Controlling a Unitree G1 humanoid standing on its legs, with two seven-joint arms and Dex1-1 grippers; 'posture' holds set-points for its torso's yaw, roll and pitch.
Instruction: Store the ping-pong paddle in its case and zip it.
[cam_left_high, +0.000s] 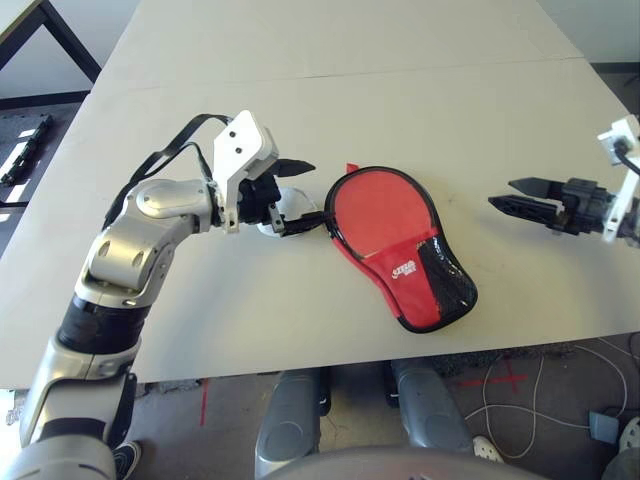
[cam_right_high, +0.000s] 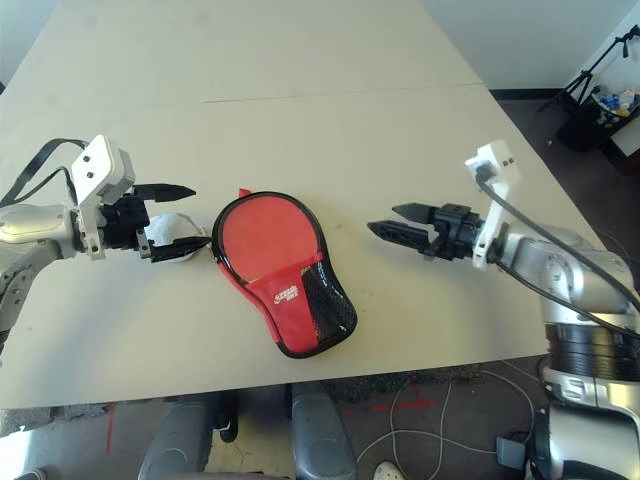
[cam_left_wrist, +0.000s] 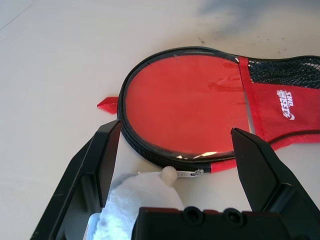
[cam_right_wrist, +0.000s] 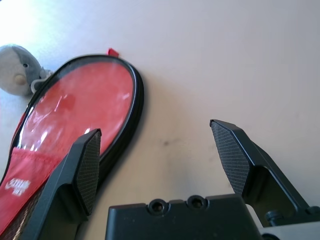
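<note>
So in the left eye view the case (cam_left_high: 398, 243), that paddle-shaped red fabric cover with black edging, a mesh pocket and a white logo, is lying flat near the front edge of the pale grey table (cam_left_high: 330, 90), round end pointing away from the robot and the narrow end angling toward its right. The left gripper (cam_left_high: 290, 196) is sitting just beside the round end with its black fingers spread, not gripping anything, and a fluffy grey-and-white soft toy (cam_left_high: 280, 212) is resting between them. Over in the right eye view the right gripper (cam_right_high: 392, 221) is hanging well apart from the case on its other side, fingers wide and empty, pointing back toward it. The left wrist view is showing the toy (cam_left_wrist: 135, 207) lying low between the spread fingers, with a small silver zipper pull (cam_left_wrist: 190, 174) sitting at the case's black rim just past it. The right wrist view is looking along the wide-open fingers (cam_right_wrist: 89, 167) at bare table, with the case (cam_right_wrist: 75, 112) off to one side. The paddle itself isn't something I can make out, presumably zipped inside.
</note>
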